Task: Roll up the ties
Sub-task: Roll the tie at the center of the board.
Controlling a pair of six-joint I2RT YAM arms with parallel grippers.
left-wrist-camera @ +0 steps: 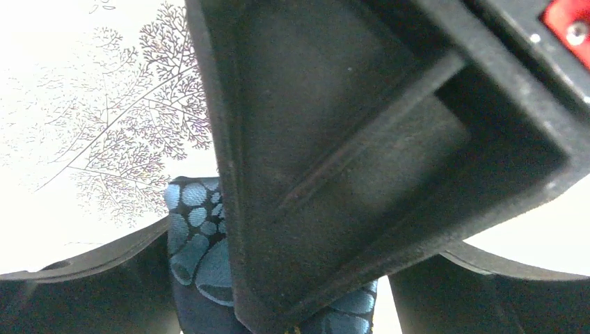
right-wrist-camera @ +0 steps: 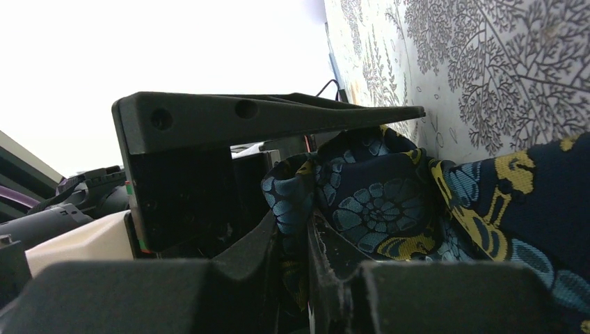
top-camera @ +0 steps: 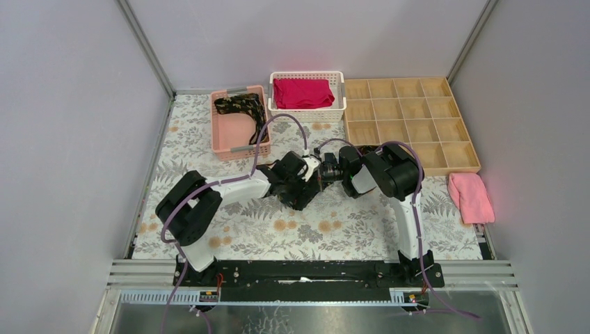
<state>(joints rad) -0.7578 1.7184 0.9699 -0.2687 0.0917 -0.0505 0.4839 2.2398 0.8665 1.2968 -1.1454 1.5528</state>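
Right pincer (right-wrist-camera: 365,167): clenched on a bunched blue-flowered tie (right-wrist-camera: 376,202), held up a little above the table just in front and right of the pink basket (top-camera: 217,129).
Left pincer (left-wrist-camera: 306,236): released, spread wide either side of that tie.
Other tie (top-camera: 240,106): heaped at the back of the basket.

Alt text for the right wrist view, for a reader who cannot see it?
The right gripper pinches a dark navy fabric necktie with teal and gold flowers, bunched between its black fingers. Behind lies a pale fern-printed tablecloth; a black angled bar crosses above.
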